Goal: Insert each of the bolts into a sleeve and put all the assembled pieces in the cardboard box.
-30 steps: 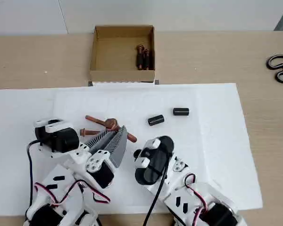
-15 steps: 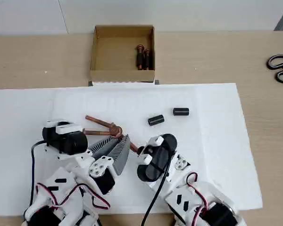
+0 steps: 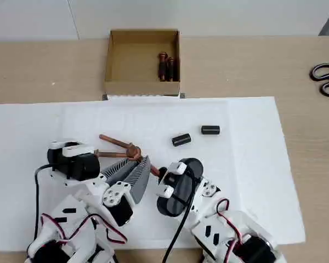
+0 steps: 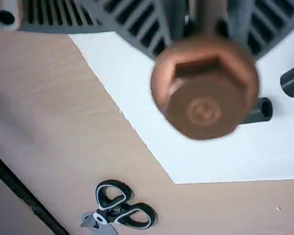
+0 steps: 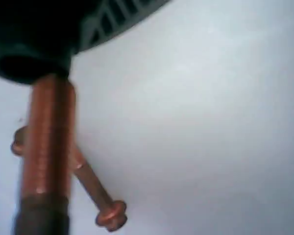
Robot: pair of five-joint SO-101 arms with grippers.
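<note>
My left gripper (image 3: pixel 145 163) is shut on a copper bolt (image 4: pixel 205 88), whose hexagonal head faces the left wrist camera. The bolt's tip is at the rim of a black sleeve (image 5: pixel 29 44) held by my right gripper (image 3: pixel 170 181) close beside the left one, over the white paper. Two more bolts (image 3: pixel 116 143) lie crossed on the paper just beyond the left gripper. Two loose black sleeves (image 3: pixel 181 139) (image 3: pixel 210 130) lie further right. The cardboard box (image 3: pixel 116 60) stands at the far edge with two assembled pieces (image 3: pixel 166 67) inside.
The white paper sheet (image 3: pixel 252 159) covers most of the wooden table. Black scissors (image 3: pixel 324 79) lie on bare wood at the far right edge. Both arm bodies crowd the near edge of the paper.
The left gripper has shifted right with its bolt, bringing it up against the right gripper. The right gripper has moved slightly left toward it.
</note>
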